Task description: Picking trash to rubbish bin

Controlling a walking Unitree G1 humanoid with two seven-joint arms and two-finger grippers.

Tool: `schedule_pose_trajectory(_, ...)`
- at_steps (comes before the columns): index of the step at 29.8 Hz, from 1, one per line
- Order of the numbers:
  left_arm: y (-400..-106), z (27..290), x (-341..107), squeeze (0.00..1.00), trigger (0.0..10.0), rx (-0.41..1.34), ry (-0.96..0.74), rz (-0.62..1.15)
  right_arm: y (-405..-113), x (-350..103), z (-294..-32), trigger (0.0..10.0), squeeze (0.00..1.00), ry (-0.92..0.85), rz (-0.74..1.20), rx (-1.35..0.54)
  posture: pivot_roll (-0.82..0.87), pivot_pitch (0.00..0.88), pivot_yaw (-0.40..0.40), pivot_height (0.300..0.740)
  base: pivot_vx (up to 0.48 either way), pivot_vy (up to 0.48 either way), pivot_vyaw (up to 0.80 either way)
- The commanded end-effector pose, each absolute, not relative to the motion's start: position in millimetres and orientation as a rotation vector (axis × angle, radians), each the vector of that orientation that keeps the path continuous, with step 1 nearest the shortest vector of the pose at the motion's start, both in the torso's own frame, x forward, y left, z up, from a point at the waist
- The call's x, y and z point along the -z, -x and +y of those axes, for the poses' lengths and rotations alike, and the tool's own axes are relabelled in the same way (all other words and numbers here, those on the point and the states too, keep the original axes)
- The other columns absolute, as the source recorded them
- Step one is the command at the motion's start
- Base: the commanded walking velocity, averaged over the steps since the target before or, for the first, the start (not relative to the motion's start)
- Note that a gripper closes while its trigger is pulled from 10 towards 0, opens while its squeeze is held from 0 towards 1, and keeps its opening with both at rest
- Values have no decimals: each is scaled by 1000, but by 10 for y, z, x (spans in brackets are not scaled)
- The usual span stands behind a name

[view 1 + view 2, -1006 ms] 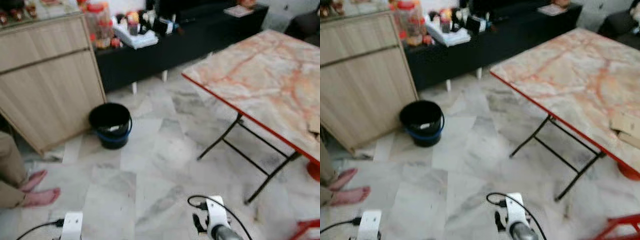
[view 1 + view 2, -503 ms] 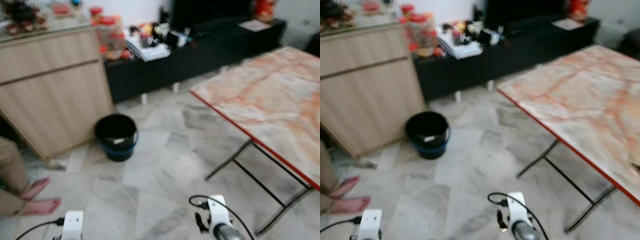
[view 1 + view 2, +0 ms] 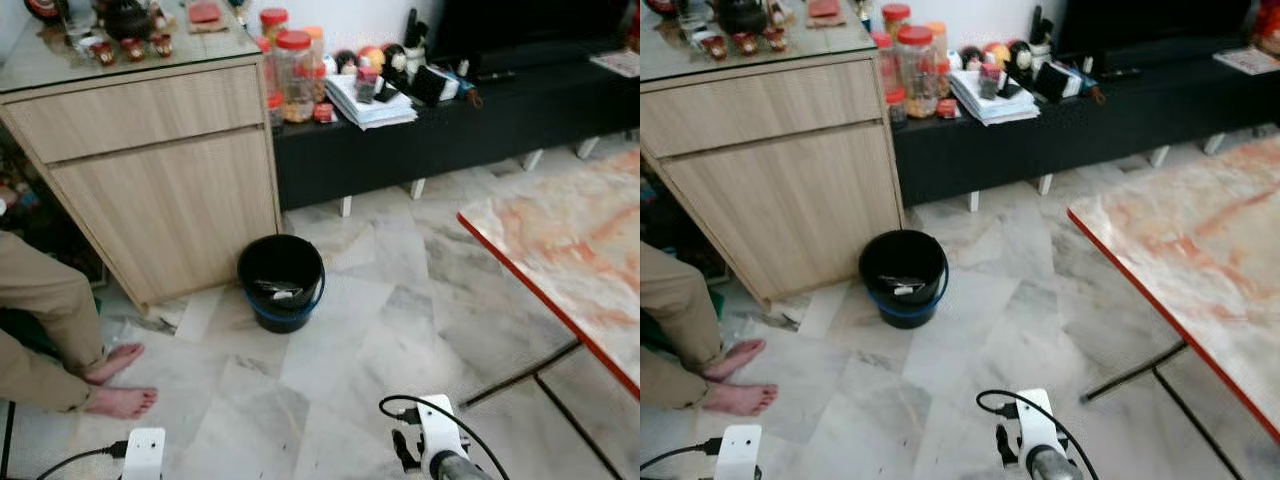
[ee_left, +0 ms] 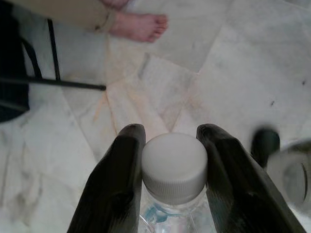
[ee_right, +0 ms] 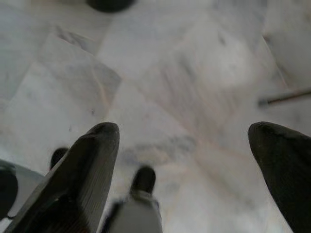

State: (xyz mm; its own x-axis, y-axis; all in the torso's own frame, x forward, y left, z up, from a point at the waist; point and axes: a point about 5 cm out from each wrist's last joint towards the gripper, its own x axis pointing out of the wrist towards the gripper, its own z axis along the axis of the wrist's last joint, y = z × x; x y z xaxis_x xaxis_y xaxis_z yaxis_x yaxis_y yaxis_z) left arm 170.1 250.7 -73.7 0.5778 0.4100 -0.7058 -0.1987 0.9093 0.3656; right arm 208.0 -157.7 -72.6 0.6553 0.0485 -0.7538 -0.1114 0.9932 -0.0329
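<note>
Jaws of the left gripper [image 4: 170,179] are clamped on a capped plastic bottle [image 4: 174,167]; the right gripper [image 5: 182,160] is spread wide, empty. Over the last second the head view was swung leftward: the black bin [image 3: 281,281] is now centred, so approach is judged underway. A person's bare foot [image 4: 138,26] is recorded near.

White wrist blocks [image 3: 437,444] trail looped black cables [image 3: 400,405], a silver arm [image 3: 452,468] follows, and each claw [image 4: 171,145] has two long black fingers [image 5: 90,165].
</note>
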Motion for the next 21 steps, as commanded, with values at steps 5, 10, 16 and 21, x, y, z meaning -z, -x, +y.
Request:
schedule_pose_trajectory(5, -1668, 2588, 730, 0, 10000, -381, -277, 900, -2058, 743, -1516, 10000, 0, 39, 863, -86, 133, 130, -14, 740, 442, 0, 0)
schedule_pose_trajectory(10, -1656, 2593, 733, 0, 10000, -382, -276, 903, -2059, 742, -1522, 10000, 0, 41, 862, -82, 131, 128, -13, 740, 439, 0, 0)
schedule_pose_trajectory(16, -1651, 2595, 735, 0, 10000, -381, -278, 905, -2041, 752, -1536, 10000, 0, 37, 869, -74, 130, 128, -12, 740, 440, 0, 0)
schedule_pose_trajectory(21, -1666, 2593, 728, 0, 10000, -382, -280, 900, -2039, 752, -1532, 10000, 0, 25, 866, -73, 130, 125, -11, 740, 439, 0, 0)
